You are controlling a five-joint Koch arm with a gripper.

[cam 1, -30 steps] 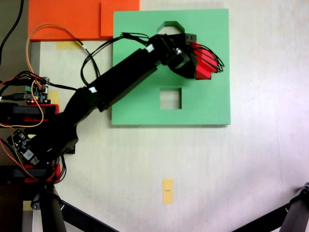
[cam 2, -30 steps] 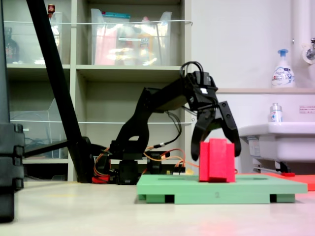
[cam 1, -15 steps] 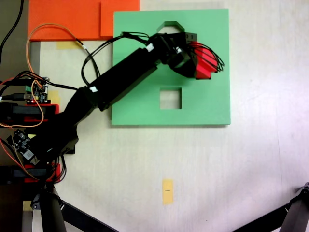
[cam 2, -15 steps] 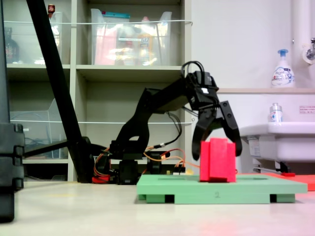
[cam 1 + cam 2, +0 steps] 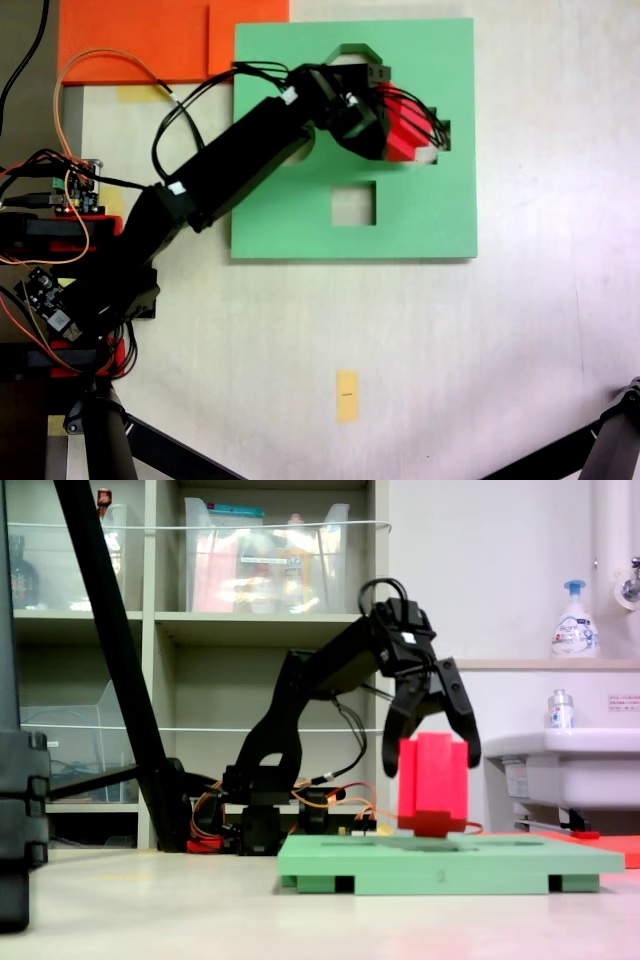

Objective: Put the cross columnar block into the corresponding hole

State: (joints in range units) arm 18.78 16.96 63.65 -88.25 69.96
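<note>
The gripper (image 5: pixel 432 752) has the red block (image 5: pixel 432 780) clasped between its two black fingers (image 5: pixel 462 720), holding it upright just above the green board (image 5: pixel 520 858); in the second exterior view the block's underside clears the board's top face, so it is not seated. From overhead, in the first exterior view, the block (image 5: pixel 405 135) hangs over the board (image 5: pixel 300 215) toward its right side, with part of the plus-shaped hole (image 5: pixel 438 140) showing just past it. The square hole (image 5: pixel 353 204) lies below the block, and the eight-sided hole (image 5: pixel 347 52) sits near the board's top edge.
</note>
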